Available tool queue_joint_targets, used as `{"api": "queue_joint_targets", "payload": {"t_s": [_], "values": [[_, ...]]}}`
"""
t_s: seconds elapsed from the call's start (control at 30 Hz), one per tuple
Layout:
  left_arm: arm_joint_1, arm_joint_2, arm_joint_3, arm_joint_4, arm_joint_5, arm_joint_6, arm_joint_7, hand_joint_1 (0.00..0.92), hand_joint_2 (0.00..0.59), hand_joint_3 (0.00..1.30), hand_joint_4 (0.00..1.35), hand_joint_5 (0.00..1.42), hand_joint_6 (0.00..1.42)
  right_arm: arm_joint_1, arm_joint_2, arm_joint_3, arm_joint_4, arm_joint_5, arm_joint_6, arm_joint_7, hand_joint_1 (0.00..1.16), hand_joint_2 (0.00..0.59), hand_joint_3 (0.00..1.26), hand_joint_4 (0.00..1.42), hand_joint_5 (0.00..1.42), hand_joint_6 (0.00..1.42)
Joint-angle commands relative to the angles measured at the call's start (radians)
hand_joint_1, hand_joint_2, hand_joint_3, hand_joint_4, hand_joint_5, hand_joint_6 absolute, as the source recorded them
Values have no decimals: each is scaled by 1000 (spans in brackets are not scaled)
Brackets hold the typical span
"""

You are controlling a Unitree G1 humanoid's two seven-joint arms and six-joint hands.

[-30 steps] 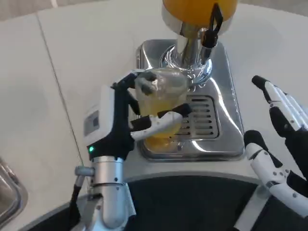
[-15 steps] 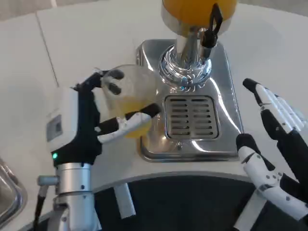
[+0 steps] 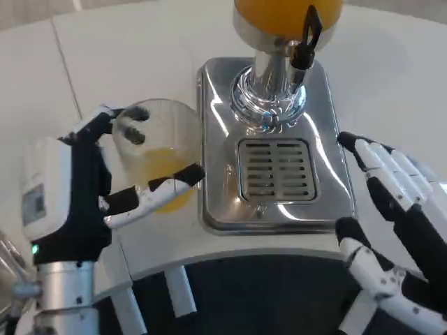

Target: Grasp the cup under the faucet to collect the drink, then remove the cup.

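We see the left hand [image 3: 91,188] gripping the clear plastic cup [image 3: 157,157] with orange drink in its bottom, fingers wrapped round its sides. The cup sits at about nine o'clock from the slotted steel drip grate [image 3: 277,169], off the shiny steel dispenser base [image 3: 216,98] and over the white table [image 3: 126,63]. The black-handled faucet [image 3: 305,38] hangs at twelve o'clock from the grate. At four o'clock, the right hand [image 3: 391,223] waits with fingers spread, holding nothing.

Drip tray grate [image 3: 278,169] unobstructed below faucet [image 3: 304,43]; dispenser base [image 3: 216,209] walls off cup [image 3: 157,157] from right robot hand [image 3: 391,230].
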Motion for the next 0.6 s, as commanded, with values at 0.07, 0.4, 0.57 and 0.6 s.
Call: {"api": "queue_joint_targets", "payload": {"t_s": [0.07, 0.4, 0.57, 0.6], "values": [[79, 13, 39, -123, -21, -52, -36, 768, 0, 1098, 1031, 1363, 1424, 36, -49, -27, -16, -4, -105, -53, 73, 564, 0, 0, 0, 0], [241, 7, 84, -299, -53, -93, -116, 776, 0, 1105, 1031, 1362, 1424, 106, -129, -60, 20, 37, -259, -129, 81, 566, 0, 0, 0, 0], [319, -4, 91, -376, -69, -118, -151, 780, 0, 1107, 1031, 1362, 1424, 151, -161, -95, 34, 75, -347, -166, 81, 568, 0, 0, 0, 0], [335, -6, 93, -390, -72, -123, -157, 781, 0, 1108, 1031, 1362, 1424, 165, -170, -108, 40, 86, -371, -175, 80, 569, 0, 0, 0, 0]]}}
